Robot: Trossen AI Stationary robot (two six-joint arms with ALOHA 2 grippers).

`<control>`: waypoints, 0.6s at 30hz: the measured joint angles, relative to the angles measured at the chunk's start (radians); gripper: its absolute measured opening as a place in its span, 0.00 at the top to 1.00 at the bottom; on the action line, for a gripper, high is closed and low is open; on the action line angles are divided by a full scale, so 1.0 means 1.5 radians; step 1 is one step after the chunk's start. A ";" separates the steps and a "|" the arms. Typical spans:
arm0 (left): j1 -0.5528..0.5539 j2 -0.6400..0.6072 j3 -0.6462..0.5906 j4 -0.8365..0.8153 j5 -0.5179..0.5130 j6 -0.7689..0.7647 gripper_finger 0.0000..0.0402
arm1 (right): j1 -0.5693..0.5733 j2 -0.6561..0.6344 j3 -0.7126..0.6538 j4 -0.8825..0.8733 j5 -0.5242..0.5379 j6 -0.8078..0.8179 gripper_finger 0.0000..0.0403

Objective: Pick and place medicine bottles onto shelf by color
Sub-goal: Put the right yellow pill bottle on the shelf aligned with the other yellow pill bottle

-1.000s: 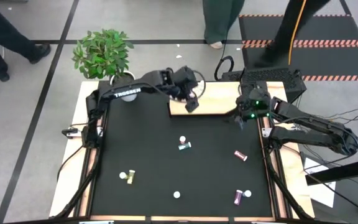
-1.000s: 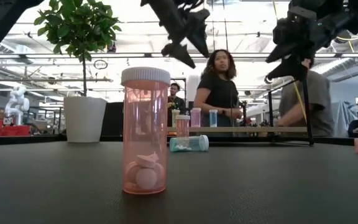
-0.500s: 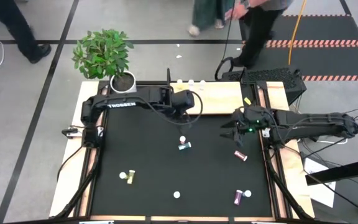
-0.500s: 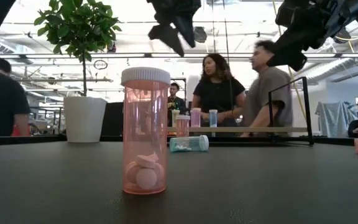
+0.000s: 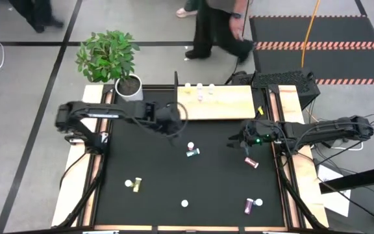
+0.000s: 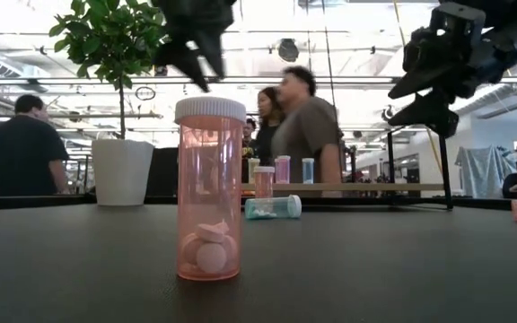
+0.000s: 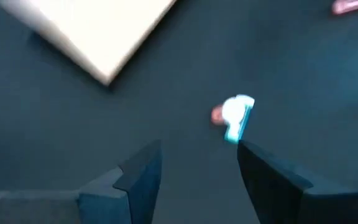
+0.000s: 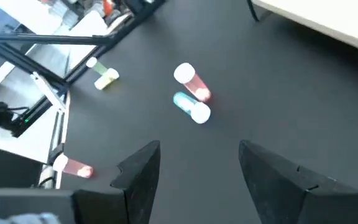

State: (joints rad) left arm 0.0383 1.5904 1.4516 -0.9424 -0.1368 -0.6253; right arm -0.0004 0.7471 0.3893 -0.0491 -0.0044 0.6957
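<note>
The shelf (image 5: 216,103) lies at the table's far edge with three small bottles (image 5: 200,86) standing along its far side. On the black table a teal bottle (image 5: 192,153) lies beside an upright pink one (image 8: 191,81). Other bottles lie apart: magenta (image 5: 250,162), yellow-green (image 5: 134,184), purple (image 5: 252,205), and a white-capped one (image 5: 185,203). My left gripper (image 5: 173,133) hovers open above the table, left of the teal bottle (image 7: 236,118). My right gripper (image 5: 236,138) hovers open to the right of that pair.
A potted plant (image 5: 109,55) stands at the far left corner. A black upright frame (image 5: 176,84) stands at the shelf's left end. People walk behind the table (image 6: 303,126). A bulky black object lies beyond the far right corner.
My left gripper has left the shelf's left end and gone toward the table's near and left edges, out over the black mat. My right gripper has drifted a little toward the near edge and lower. The bottles have kept still.
</note>
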 joint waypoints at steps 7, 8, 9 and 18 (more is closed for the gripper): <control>-0.104 -0.146 -0.195 0.009 0.135 -0.036 0.48 | 0.049 0.011 -0.015 0.045 0.131 0.070 0.47; -0.129 -0.162 -0.221 0.008 0.148 -0.039 0.48 | 0.056 0.015 -0.015 0.056 0.158 0.080 0.47; -0.153 -0.178 -0.245 0.011 0.149 -0.057 0.48 | 0.062 0.021 -0.015 0.073 0.179 0.092 0.47; -0.242 -0.232 -0.445 0.046 0.173 -0.388 0.48 | 0.144 0.200 -0.012 0.305 0.331 0.217 0.49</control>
State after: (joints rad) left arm -0.3243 1.2425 0.7839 -0.8731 0.1229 -1.2070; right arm 0.2160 1.0471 0.3719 0.4080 0.4918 1.0218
